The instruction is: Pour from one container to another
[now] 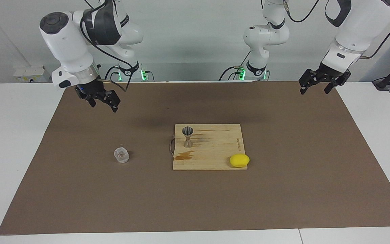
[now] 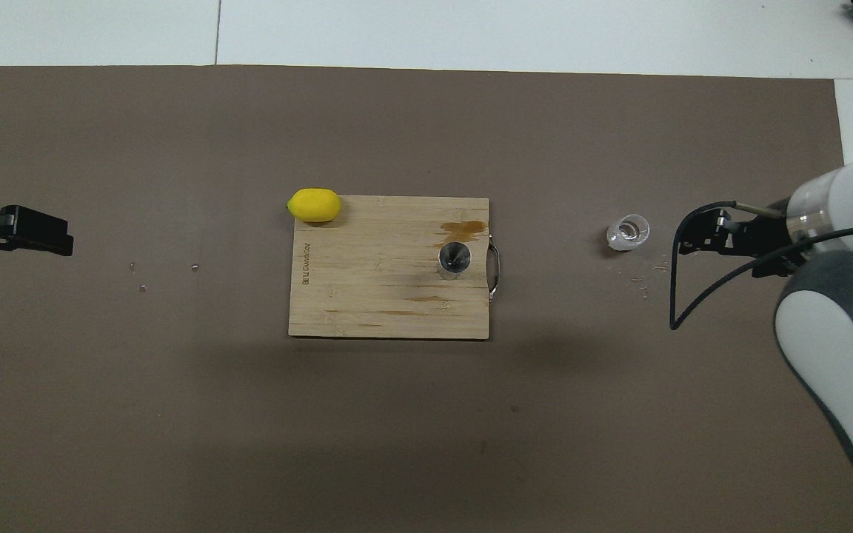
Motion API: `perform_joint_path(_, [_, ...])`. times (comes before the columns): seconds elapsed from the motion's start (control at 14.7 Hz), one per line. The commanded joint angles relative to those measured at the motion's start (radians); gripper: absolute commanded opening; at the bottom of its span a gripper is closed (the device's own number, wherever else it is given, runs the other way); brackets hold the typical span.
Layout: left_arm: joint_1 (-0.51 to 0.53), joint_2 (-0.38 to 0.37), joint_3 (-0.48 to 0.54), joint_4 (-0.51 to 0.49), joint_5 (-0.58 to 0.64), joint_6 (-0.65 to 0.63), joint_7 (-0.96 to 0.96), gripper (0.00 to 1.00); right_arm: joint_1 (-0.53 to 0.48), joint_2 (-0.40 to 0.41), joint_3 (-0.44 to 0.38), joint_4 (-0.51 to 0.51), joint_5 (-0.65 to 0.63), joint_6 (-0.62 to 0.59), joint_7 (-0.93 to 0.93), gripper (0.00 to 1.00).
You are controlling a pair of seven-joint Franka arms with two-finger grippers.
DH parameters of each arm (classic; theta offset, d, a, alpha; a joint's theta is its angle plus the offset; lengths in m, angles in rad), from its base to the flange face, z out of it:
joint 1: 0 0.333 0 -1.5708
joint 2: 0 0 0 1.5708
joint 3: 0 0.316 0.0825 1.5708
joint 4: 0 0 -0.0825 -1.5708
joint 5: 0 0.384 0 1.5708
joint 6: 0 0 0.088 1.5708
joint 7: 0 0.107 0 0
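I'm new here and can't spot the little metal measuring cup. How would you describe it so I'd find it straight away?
Find the wooden cutting board in the middle of the brown mat. The metal jigger stands upright on it, near the board's handle. It is silver-grey and hourglass-shaped, unlike the yellow lemon at the board's corner or the clear glass cup on the mat.

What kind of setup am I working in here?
Likely a lab bench staged as a bar station: a metal jigger on a cutting board, a lemon, a glass cup on the brown mat.
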Motion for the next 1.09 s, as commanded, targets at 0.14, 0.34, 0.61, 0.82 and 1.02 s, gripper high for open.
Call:
perform_joint_path(0.14, [0.004, -0.009, -0.002, -0.003, -0.011, -0.009, -0.01, 1.0, -0.042, 0.046, 0.005, 0.199, -0.05, -0.133, -0.056, 1.0])
perform_joint_path(0.34, [0.004, -0.009, 0.0, -0.001, -0.011, -0.009, -0.01, 1.0, -0.042, 0.057, 0.006, 0.227, -0.079, -0.191, -0.099, 1.0])
perform_joint_path(0.61, [0.004, -0.009, -0.002, -0.003, -0.011, -0.009, -0.01, 1.0, -0.031, 0.044, 0.009, 0.205, -0.061, -0.228, -0.112, 1.0])
perform_joint_path(0.82, [0.004, -0.009, 0.0, -0.003, -0.011, -0.009, -0.01, 1.0, -0.022, 0.043, 0.011, 0.202, -0.058, -0.23, -0.159, 1.0])
perform_joint_path(1.02, [0.004, -0.009, 0.0, -0.003, -0.011, -0.009, -0.01, 1.0, -0.028, 0.043, 0.011, 0.202, -0.019, -0.23, -0.165, 1.0])
